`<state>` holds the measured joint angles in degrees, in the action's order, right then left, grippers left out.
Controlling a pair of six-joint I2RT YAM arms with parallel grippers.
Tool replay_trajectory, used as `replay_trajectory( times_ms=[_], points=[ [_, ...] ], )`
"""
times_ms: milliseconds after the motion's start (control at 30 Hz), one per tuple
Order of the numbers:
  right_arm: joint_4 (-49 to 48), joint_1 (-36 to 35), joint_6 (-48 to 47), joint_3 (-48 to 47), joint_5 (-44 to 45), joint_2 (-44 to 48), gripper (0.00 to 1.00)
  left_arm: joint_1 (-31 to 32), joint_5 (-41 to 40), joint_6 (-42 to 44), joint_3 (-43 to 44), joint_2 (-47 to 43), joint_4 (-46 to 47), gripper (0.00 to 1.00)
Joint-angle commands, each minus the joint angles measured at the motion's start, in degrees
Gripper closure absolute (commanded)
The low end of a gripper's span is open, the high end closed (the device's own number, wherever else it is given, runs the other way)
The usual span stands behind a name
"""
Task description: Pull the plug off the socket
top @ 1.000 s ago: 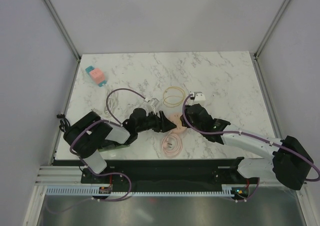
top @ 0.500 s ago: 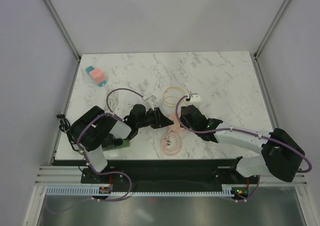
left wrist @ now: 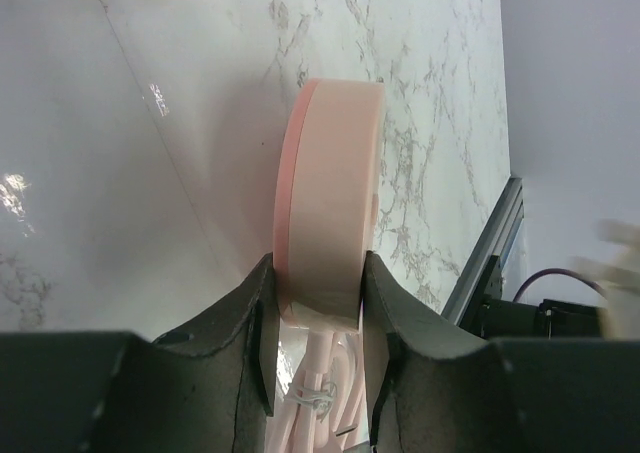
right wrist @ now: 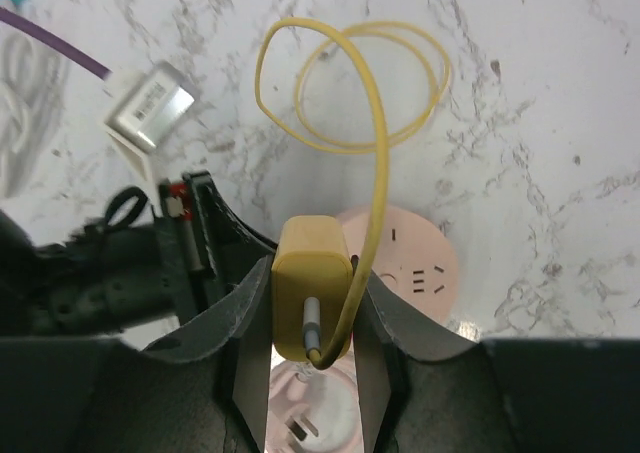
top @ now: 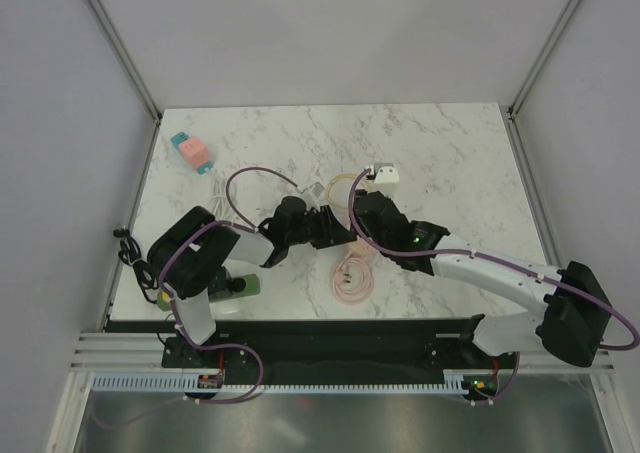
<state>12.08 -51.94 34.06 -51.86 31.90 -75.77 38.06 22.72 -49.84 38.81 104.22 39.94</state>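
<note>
Right wrist view, nearest first: the right claw (right wrist: 312,311) is closed most of the way, and its two dark fingers (right wrist: 250,318) press the sides of a yellow plug (right wrist: 305,263). A bare metal pin shows on the plug's near face. Just past the plug lies the round pink socket (right wrist: 418,258), face up, with its slots uncovered and nothing seated in them. From the plug a yellow cable (right wrist: 382,123) rises and curls into loose loops on the marble table (right wrist: 540,93) further off.

In the left wrist view, the left claw (left wrist: 315,318) is narrowed onto the near rim of the socket, one finger on each flat face, so the disc is seen edge-on. Whether the disc touches the table I cannot tell.

From the top external camera, a pink cable coil lies nearest the arm bases (top: 352,273). Above it the two claws meet at mid-table, the left one reaching in from the left and the right one from the right. The right arm's white wrist camera sits just beyond them. A teal and orange block (top: 191,151) lies well apart, near the far left corner.
</note>
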Motion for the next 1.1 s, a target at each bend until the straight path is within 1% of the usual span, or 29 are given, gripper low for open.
replay_trajectory(
  times_ms=[0, 33, 67, 100, 133, 167, 200, 267, 333, 367, 433, 467, 500, 600, 633, 667, 767, 800, 833, 967, 1000, 1067],
  points=[
    [2.6, 0.5, -1.4, -5.1, 2.7, 3.5, 1.0, 0.2, -4.8, 1.8, -0.1, 2.0, -7.9, 0.98],
    [4.2, 1.1, -2.2, -5.7, 2.8, 3.3, 1.0, 0.2, -4.1, 2.1, -0.2, 1.8, -7.6, 0.98],
    [5.0, 2.6, -2.6, -6.2, 2.8, 3.1, 1.0, 0.3, -3.8, 2.4, -0.4, 1.7, -7.0, 0.95],
    [5.7, 3.6, -3.0, -7.4, 2.6, 2.5, 1.0, 0.3, -3.6, 2.6, -0.5, 1.5, -6.6, 0.89],
    [6.9, 4.7, -3.6, -8.0, 2.0, 2.1, 1.0, 0.4, -3.3, 2.8, -1.1, 0.9, -5.8, 0.81],
    [7.4, 7.1, -4.0, -8.6, 1.5, 1.6, 1.0, 0.5, -3.3, 3.0, -1.7, 0.4, -4.3, 0.61],
    [8.0, 8.2, -4.3, -9.7, 0.8, 1.0, 1.0, 0.6, -3.1, 3.3, -2.9, -0.1, -2.9, 0.52],
    [8.5, 11.5, -5.3, -10.5, 0.4, 0.0, 1.0, 1.0, -1.8, 4.2, -4.1, -1.7, -0.7, 0.39],
    [9.8, 13.5, -5.8, -12.6, -0.3, -2.0, 1.0, 1.4, -1.1, 5.4, -5.9, -3.1, 2.5, 0.35],
    [10.4, 15.4, -6.0, -13.5, -0.2, -3.0, 1.0, 1.7, -0.9, 5.5, -6.7, -4.5, 3.9, 0.3],
    [11.6, 17.2, -6.4, -16.0, -0.3, -5.4, 1.0, 1.8, -1.3, 5.9, -9.0, -6.0, 6.8, 0.27],
    [12.4, 19.0, -6.9, -16.9, 0.3, -6.3, 1.0, 1.8, -1.6, 6.0, -9.8, -7.9, 7.3, 0.19],
    [13.1, 19.9, -7.1, -19.0, 0.9, -8.5, 1.0, 1.8, -2.1, 6.2, -10.4, -8.9, 7.7, 0.18],
    [18.1, 23.0, -8.0, -24.2, 6.6, -12.5, 1.0, 1.8, -4.9, 6.8, -13.3, -13.2, 8.7, 0.16],
    [20.0, 23.7, -8.4, -25.4, 8.4, -13.3, 1.0, 1.8, -6.9, 6.8, -14.9, -14.3, 8.8, 0.16],
    [20.8, 24.8, -8.7, -27.6, 12.8, -13.9, 1.0, 1.8, -8.2, 6.8, -15.7, -15.4, 8.8, 0.14],
    [23.9, 27.1, -11.6, -32.4, 17.8, -17.3, 1.0, 2.0, -14.6, 6.0, -19.1, -21.2, 7.9, 0.12],
    [23.9, 27.6, -11.7, -33.6, 18.5, -18.3, 1.0, 2.0, -14.6, 5.9, -19.7, -21.3, 7.5, 0.12],
    [24.7, 28.6, -12.9, -34.8, 19.1, -19.1, 1.0, 2.1, -16.6, 5.8, -20.3, -23.4, 7.2, 0.12],
    [26.2, 30.3, -15.2, -41.1, 25.3, -24.9, 1.0, 2.2, -18.9, 5.4, -22.1, -26.0, 6.8, 0.12],
    [26.5, 30.8, -15.5, -42.3, 26.9, -28.0, 1.0, 2.2, -18.9, 5.3, -22.2, -25.9, 6.9, 0.12],
    [30.1, 33.1, -15.2, -45.7, 29.8, -31.5, 1.0, 2.3, -18.6, 5.3, -21.9, -25.3, 6.9, 0.14]
  ],
)
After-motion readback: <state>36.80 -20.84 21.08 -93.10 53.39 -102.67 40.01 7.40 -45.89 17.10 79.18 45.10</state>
